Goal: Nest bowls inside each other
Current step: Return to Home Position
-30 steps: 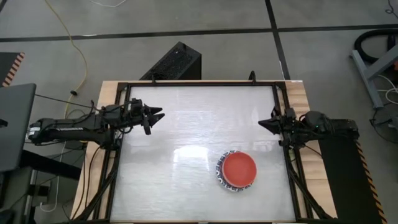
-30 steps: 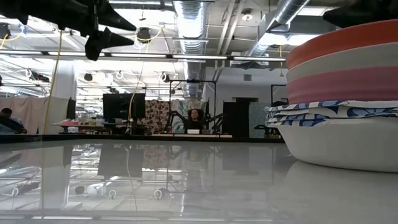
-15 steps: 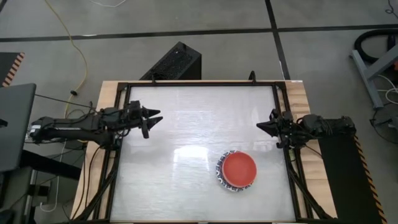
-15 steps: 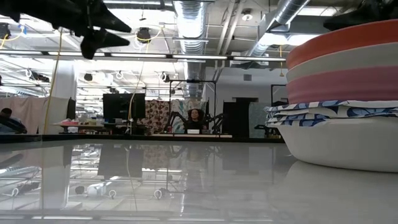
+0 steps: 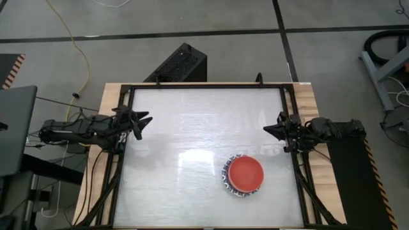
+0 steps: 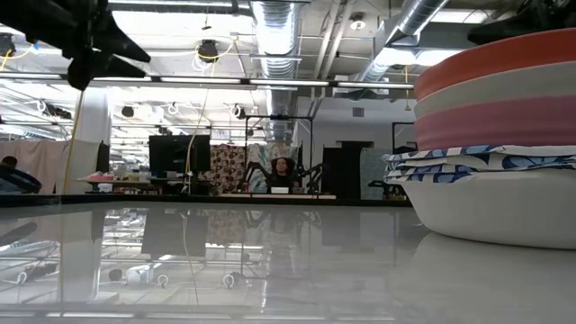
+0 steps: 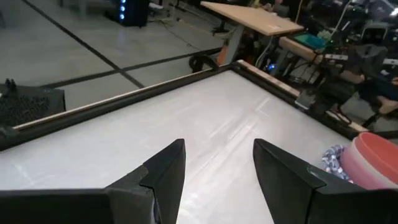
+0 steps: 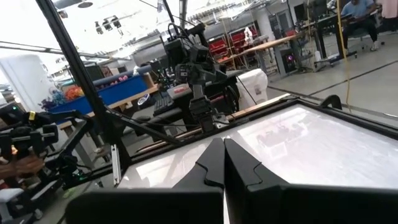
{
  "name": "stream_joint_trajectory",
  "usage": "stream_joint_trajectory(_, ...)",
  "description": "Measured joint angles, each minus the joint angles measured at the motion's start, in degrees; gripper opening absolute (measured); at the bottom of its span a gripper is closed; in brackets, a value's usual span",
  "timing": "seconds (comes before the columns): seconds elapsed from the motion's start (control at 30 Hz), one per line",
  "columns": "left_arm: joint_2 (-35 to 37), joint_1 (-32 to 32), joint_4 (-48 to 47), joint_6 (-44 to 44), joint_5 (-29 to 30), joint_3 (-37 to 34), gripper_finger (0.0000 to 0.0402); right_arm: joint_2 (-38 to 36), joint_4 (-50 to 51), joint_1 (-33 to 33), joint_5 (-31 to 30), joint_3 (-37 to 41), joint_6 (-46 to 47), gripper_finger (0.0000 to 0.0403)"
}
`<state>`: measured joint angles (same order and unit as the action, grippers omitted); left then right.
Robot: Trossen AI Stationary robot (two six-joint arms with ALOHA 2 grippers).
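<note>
Resting nested, bowls (image 5: 243, 174), apart from right tool (image 5: 270, 130)

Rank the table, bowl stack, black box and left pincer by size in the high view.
Largest: the table.
Next: the bowl stack and black box look alike, but the box sits farther away.
Smallest: the left pincer.

Ducts (image 6: 274, 27) cross the bright ceiling (image 6: 324, 63) (workshop, seemingly).
</note>
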<state>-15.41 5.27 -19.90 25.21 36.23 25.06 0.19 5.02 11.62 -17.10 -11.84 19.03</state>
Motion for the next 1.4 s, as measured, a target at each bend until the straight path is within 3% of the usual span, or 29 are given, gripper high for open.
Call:
stream_joint_trajectory(0.27,6.66,0.69,-4.36,0.34,-1.3,-0.46,0.0178,0.0,0.63,0.0,0.02,-0.04,0.02,0.0014)
stream_joint_trajectory(0.37,11.15,0.69,-2.23,2.38,-2.85,-5.32,0.0178,0.0,0.65,-0.02,0.02,-0.04,0.07,0.0014)
stream_joint_trajectory(0.47,15.5,0.69,5.55,5.32,-5.82,-13.04,0.0178,0.0,0.69,-0.03,0.0,-0.04,0.42,0.0014)
stream_joint_trajectory(0.67,13.1,0.73,27.34,8.9,-13.26,-24.5,0.0178,0.01,1.12,-0.15,0.02,-0.11,-0.02,0.0014)
stream_joint_trajectory(1.13,12.44,1.12,26.75,4.71,-12.93,-24.35,0.0178,0.0,8.38,-0.13,-0.87,-0.02,-2.88,0.0012)
stream_joint_trajectory(1.3,12.44,1.12,26.9,4.24,-13.45,-24.35,0.0178,0.01,5.01,-0.13,-0.39,5.32,-2.77,0.0012)
stream_joint_trajectory(1.4,12.45,1.12,26.67,7.88,-12.42,-24.36,0.0178,0.42,-3.14,-0.13,1.4,9.32,-3.51,0.0012)
